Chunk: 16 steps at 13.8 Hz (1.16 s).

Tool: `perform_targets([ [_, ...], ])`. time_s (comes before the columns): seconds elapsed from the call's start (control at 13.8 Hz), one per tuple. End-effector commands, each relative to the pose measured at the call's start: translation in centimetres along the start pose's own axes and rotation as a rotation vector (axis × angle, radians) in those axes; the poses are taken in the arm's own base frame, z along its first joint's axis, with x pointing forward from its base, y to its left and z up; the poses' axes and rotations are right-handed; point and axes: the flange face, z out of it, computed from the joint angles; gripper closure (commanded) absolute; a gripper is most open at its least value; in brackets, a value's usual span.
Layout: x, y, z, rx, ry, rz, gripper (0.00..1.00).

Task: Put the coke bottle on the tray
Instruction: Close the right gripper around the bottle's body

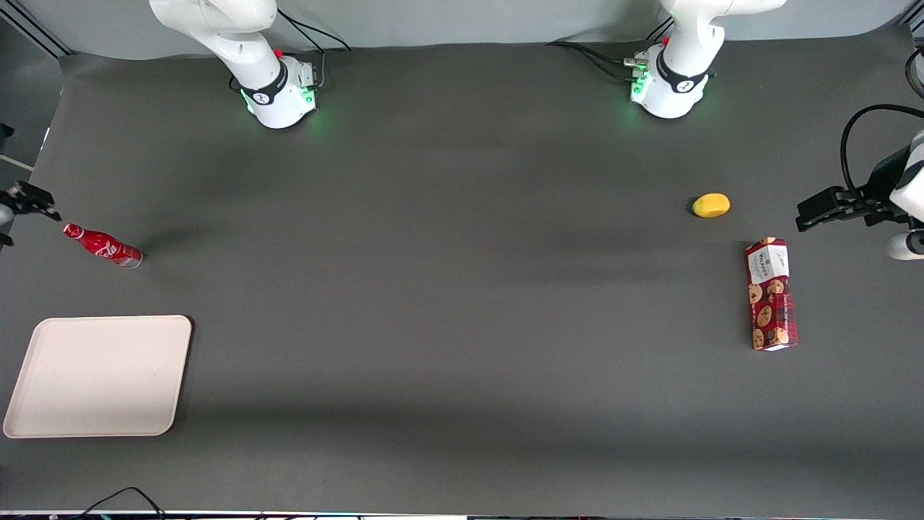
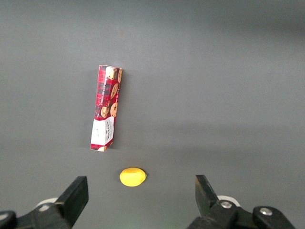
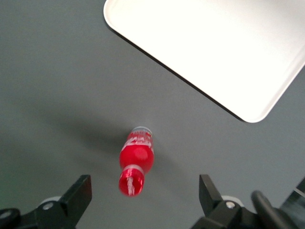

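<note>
The coke bottle (image 1: pixel 102 246) is small and red with white script, and seems to stand upright on the dark table near the working arm's end. Its red cap (image 3: pixel 131 182) points up at the wrist camera. My gripper (image 1: pixel 37 204) hangs open just above and beside the cap, holding nothing. In the right wrist view the gripper (image 3: pixel 145 195) has its two dark fingers (image 3: pixel 78 191) spread wide, with the cap between and below them. The beige tray (image 1: pixel 97 375) lies flat and bare, nearer the front camera than the bottle. Its rounded rim (image 3: pixel 252 117) shows in the wrist view.
A yellow lemon-like fruit (image 1: pixel 711 205) and a red cookie box (image 1: pixel 771 292) lie toward the parked arm's end of the table; both also appear in the left wrist view, fruit (image 2: pixel 132 176) and box (image 2: pixel 106 108). Two white robot bases (image 1: pixel 278 94) stand farthest from the front camera.
</note>
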Motion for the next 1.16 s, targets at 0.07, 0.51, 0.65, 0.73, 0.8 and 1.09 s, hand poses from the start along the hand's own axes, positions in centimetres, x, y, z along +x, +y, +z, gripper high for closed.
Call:
perform_targets([
  [0.07, -0.1, -1.6, 3.5, 0.002, 0.044, 0.041, 0.00],
  [0.51, -1.5, -2.0, 4.7, 0.019, 0.035, 0.049, 0.07],
  [0.65, -1.9, -2.0, 5.0, 0.024, 0.031, 0.051, 0.40],
  [0.73, -2.0, -2.1, 5.0, 0.026, 0.031, 0.048, 0.62],
  [0.8, -2.1, -2.1, 5.0, 0.026, 0.031, 0.047, 0.81],
  [1.09, -2.5, -2.1, 5.3, 0.029, 0.028, 0.030, 1.00],
])
